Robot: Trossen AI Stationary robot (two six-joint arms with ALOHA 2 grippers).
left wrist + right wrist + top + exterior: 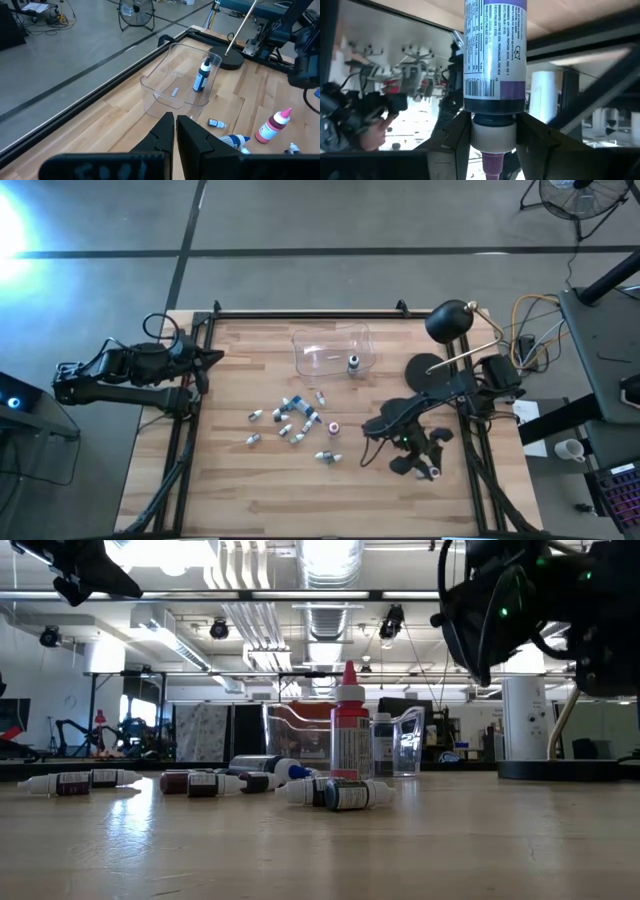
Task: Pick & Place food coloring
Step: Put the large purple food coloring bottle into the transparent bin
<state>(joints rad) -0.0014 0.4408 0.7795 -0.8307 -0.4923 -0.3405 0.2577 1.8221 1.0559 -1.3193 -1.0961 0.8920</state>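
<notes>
Food coloring bottles [293,418] lie scattered near the middle of the tabletop [250,490], most on their sides; the low view shows one red-capped bottle [349,730] standing upright among them. One purple-capped bottle [494,60] is clamped between the jaws of the right gripper [494,137], which hangs above the tabletop's right edge, toward the near corner. Only the right wrist view shows this grip: the jaws are partly closed on the bottle's neck, with the printed label up close. From above, that bottle is only a small pale tip at the gripper. A dark bottle [202,76] stands upright inside the clear plastic tub [312,340] near the far edge, plainest in the left wrist view. The left gripper [174,131] waits at the far left corner, jaws fully closed on nothing.
</notes>
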